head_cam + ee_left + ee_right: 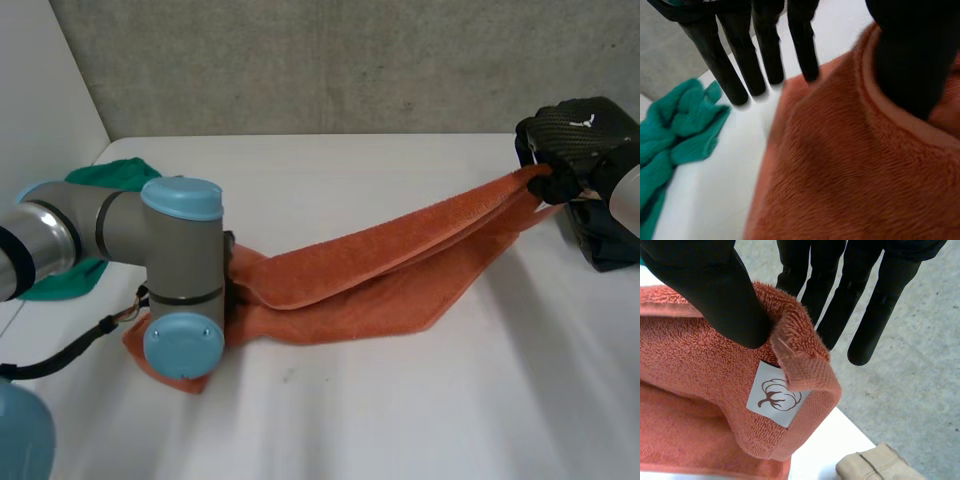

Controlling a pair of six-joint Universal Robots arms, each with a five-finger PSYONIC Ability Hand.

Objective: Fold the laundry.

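The orange towel [380, 270] is stretched low across the white table [400, 420] between the two hands, and its middle sags onto the surface. At the near end it is caught under the thumb of the left hand [910, 60], which is laid on the hem, while the fingers [740, 75] are held straight and reach past the towel's edge. So little cloth is taken there that it is judged likely to be drawn out if the pull is increased. In the head view that hold is screened by the left arm [180, 270], so a slip could be missed. Farther off, the right hand [580, 150] is clamped on a corner, thumb against straight fingers, just beside the sewn label [775, 395]. Only a rolled tip of hem is pinched, and it could be lost in a quick lift. Grey floor is seen past those fingers, so a dropped corner may fall off the table. The layers lie uneven, and a crooked fold could result. A beige folded cloth [875, 467] lies below that hand. A crumpled green cloth [110, 175] lies near the left fingertips, where it could be dragged along.
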